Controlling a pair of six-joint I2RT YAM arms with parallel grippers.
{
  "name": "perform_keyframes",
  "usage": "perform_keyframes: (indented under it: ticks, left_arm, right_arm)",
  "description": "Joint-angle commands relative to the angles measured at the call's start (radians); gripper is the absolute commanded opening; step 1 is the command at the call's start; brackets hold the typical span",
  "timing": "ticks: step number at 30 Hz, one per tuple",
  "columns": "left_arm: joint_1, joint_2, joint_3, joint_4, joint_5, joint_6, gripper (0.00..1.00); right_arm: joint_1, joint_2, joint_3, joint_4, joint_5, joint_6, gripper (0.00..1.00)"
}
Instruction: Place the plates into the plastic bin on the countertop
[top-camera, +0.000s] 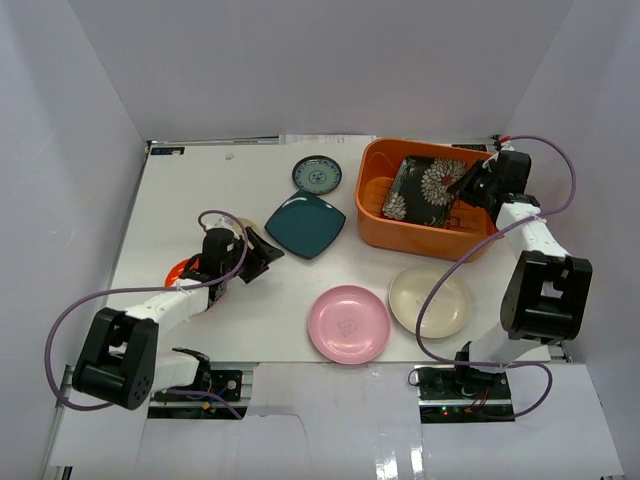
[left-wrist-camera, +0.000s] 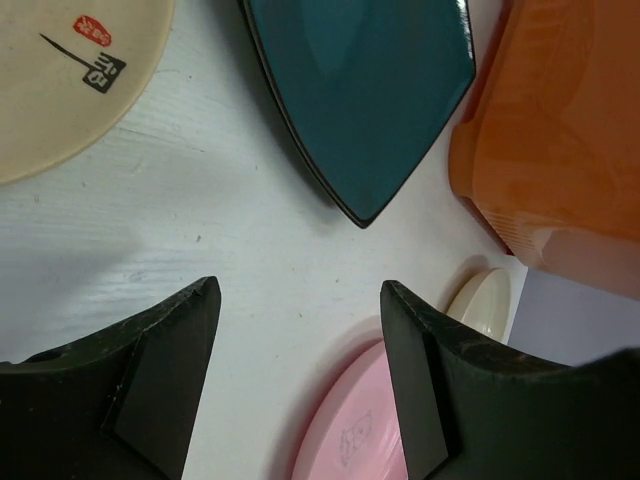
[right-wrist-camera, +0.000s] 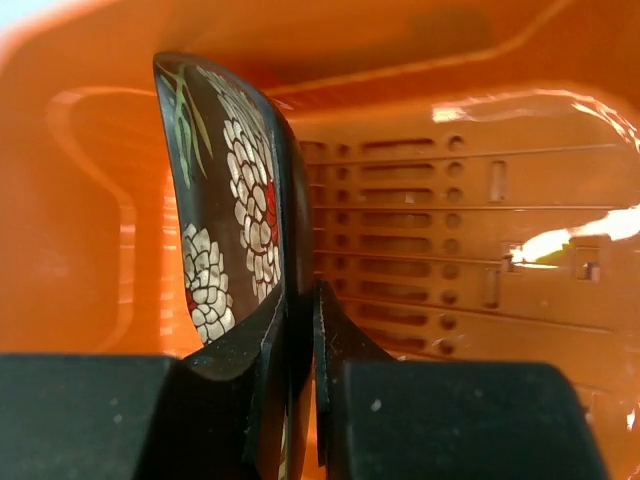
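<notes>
Inside the bin (top-camera: 425, 246), with right hand (right-wrist-camera: 300, 310) pinching the floral plate (top-camera: 425, 188) and left hand (left-wrist-camera: 300, 292) open, empty, lower flat, then release.

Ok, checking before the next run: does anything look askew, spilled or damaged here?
Nothing looks spilled or broken. Only the black floral plate is askew: it sits tilted inside the orange bin, not lying flat, because the right gripper is pinching its edge.

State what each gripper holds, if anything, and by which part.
The right gripper pinches the black floral square plate by its rim; the left gripper is open and empty.
</notes>
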Motion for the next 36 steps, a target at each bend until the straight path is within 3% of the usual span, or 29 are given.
perform_keyframes:
  ticks: [1, 7, 10, 11, 17, 20, 29, 32, 33, 36]
  left_arm:
    - [0.0, 0.071, 0.031, 0.117, -0.028, -0.035, 0.75]
    - [0.0, 0.202, 0.078, 0.149, -0.057, -0.045, 0.76]
    - [-0.002, 0.247, 0.106, 0.16, -0.065, -0.061, 0.76]
    - [-0.003, 0.274, 0.112, 0.164, -0.063, -0.073, 0.76]
    - [-0.045, 0.377, 0.178, 0.189, -0.12, -0.088, 0.76]
    - [-0.063, 0.438, 0.199, 0.209, -0.152, -0.104, 0.74]
    - [-0.079, 0.579, 0.149, 0.41, -0.183, -0.22, 0.55]
    - [-0.079, 0.596, 0.124, 0.483, -0.192, -0.234, 0.39]
    - [-0.079, 0.596, 0.098, 0.532, -0.192, -0.237, 0.26]
    - [-0.077, 0.573, 0.052, 0.586, -0.201, -0.234, 0.08]
  right_arm:
    - [0.003, 0.047, 0.099, 0.096, -0.018, -0.034, 0.08]
    - [0.003, 0.139, 0.064, 0.099, -0.012, -0.047, 0.13]
    - [0.003, 0.144, 0.045, 0.104, 0.008, -0.047, 0.44]
    - [0.003, 0.141, 0.032, 0.116, 0.011, -0.047, 0.6]
    - [0.003, 0.046, -0.001, 0.129, 0.019, -0.032, 1.0]
    - [0.003, -0.014, -0.044, 0.136, 0.02, -0.015, 0.9]
    - [0.069, -0.388, -0.349, 0.302, -0.121, 0.103, 0.96]
    - [0.177, -0.511, -0.451, 0.323, -0.1, 0.117, 0.99]
    - [0.248, -0.536, -0.473, 0.322, -0.087, 0.118, 1.0]
    - [0.398, -0.611, -0.542, 0.313, -0.053, 0.114, 1.0]
